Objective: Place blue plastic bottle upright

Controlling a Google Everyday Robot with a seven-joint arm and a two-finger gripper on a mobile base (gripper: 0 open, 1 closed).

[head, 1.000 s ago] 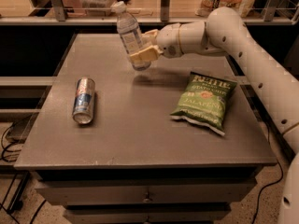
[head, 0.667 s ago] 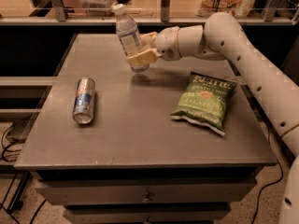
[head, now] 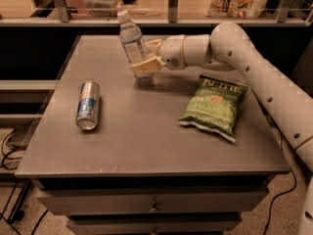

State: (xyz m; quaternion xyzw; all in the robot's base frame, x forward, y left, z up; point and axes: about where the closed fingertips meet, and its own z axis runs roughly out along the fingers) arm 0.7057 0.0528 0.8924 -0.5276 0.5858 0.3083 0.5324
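The claw sits at the far middle of the table, opening around the lower part of a bottle that leans slightly left. The arm reaches in from the right, above the far right corner. A can lies on its side near the left edge, and a chip bag lies flat on the right. Between them, a wide bare strip of table runs from the bottle to the near edge.

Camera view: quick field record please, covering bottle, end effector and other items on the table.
bottle: blue plastic bottle, cap up, leaning slightly left, base at or just above table; contact unclear
end effector: over table's back middle, opening around bottle's lower half
can: lying on its side, left
chip bag: green, lying flat, right
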